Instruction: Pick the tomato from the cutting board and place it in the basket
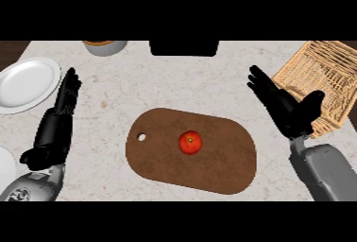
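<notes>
The tomato [190, 142] sits near the middle of the brown cutting board [191, 151], stem spot up, untouched. The board lies flat on the pale marbled bench [174, 85] in front of me, its hanging hole at the left end.

My right hand [287, 108] hangs over the bench to the right of the board, between it and the wicker basket [322, 80]. Its fingers are straight and spread, pointing up and to the left, the thumb standing out toward the basket, and they hold nothing. The basket lies at the right edge, just beside that hand and partly behind it.

My left hand [57, 122] shows at the left, well apart from the board, fingers straight and together, pointing away from me, also holding nothing. Just beyond it lies a white plate [26, 84]. At the far edge of the bench stand a grey bowl [105, 47] and a black object [184, 47], both cut off by the view.
</notes>
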`<action>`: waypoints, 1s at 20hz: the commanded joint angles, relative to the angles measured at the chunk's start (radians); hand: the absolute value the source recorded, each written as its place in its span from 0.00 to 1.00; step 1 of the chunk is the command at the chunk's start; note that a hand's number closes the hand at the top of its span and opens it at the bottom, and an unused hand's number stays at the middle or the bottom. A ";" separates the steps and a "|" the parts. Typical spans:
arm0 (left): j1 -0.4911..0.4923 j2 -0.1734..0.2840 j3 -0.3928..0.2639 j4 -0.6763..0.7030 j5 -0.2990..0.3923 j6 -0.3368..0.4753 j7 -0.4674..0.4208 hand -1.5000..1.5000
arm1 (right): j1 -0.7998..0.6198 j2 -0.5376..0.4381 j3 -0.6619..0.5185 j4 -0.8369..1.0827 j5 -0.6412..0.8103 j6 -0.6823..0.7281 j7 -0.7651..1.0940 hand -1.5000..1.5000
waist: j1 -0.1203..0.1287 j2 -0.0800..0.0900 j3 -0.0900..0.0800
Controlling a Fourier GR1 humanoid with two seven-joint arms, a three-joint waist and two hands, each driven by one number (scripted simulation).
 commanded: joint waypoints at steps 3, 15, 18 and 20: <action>-0.037 0.016 0.015 0.081 0.055 -0.150 -0.038 0.50 | -0.084 0.057 0.005 0.069 0.056 0.033 -0.095 1.00 | 0.007 0.025 0.028; -0.043 0.074 0.030 0.106 0.176 -0.352 0.008 0.50 | -0.035 0.359 0.477 0.046 0.566 -0.387 -0.235 0.00 | 0.006 0.016 0.026; -0.009 0.051 0.013 0.108 0.173 -0.341 0.005 0.50 | -0.081 0.326 0.485 0.033 0.750 -0.475 -0.065 0.00 | -0.011 0.008 0.024; 0.005 0.063 0.001 0.076 0.160 -0.338 0.026 0.50 | -0.171 0.273 0.434 0.007 0.830 -0.468 0.101 0.00 | -0.014 -0.001 0.024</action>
